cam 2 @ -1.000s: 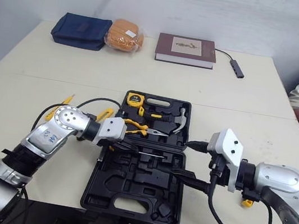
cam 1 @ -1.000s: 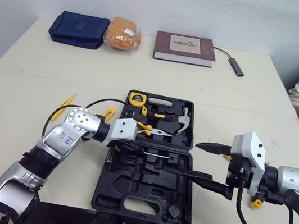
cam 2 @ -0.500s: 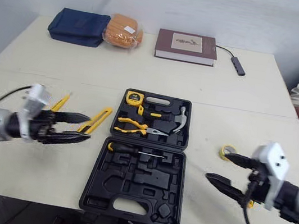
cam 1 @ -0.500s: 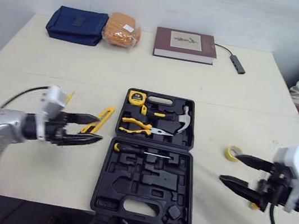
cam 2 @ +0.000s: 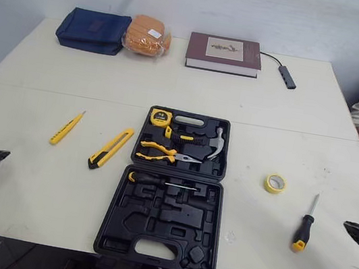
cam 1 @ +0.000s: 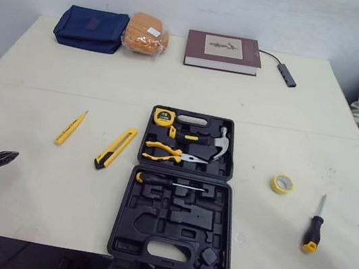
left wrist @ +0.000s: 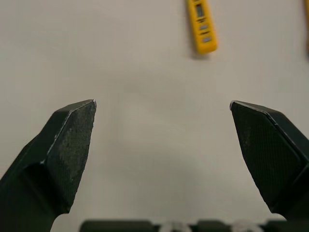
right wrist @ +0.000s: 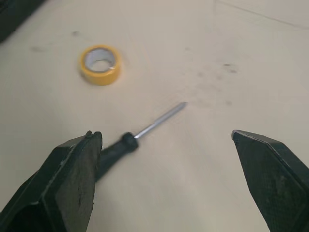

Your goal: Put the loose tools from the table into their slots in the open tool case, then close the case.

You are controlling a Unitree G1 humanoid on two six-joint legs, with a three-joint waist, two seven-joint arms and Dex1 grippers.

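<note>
Right tool (right wrist: pixel 162 134): gaping, empty, screwdriver (cam 2: pixel 305 222) just ahead.
Left tool (left wrist: pixel 163 102): gaping, empty.
Handling: probably light, rigid; take its handle.

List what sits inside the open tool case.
Tool case far half: tape measure, hammer, pliers. Near half: one screwdriver, other slots empty. What lies under each tool is covered.

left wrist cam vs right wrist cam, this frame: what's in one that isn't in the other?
Left wrist, not right: a yellow voltage tester lying on the table ahead of the open left gripper.
Right wrist, not left: the tape roll and the screwdriver, its handle close to one finger of the open right gripper.
Both: bare table and an open, empty gripper.
</note>
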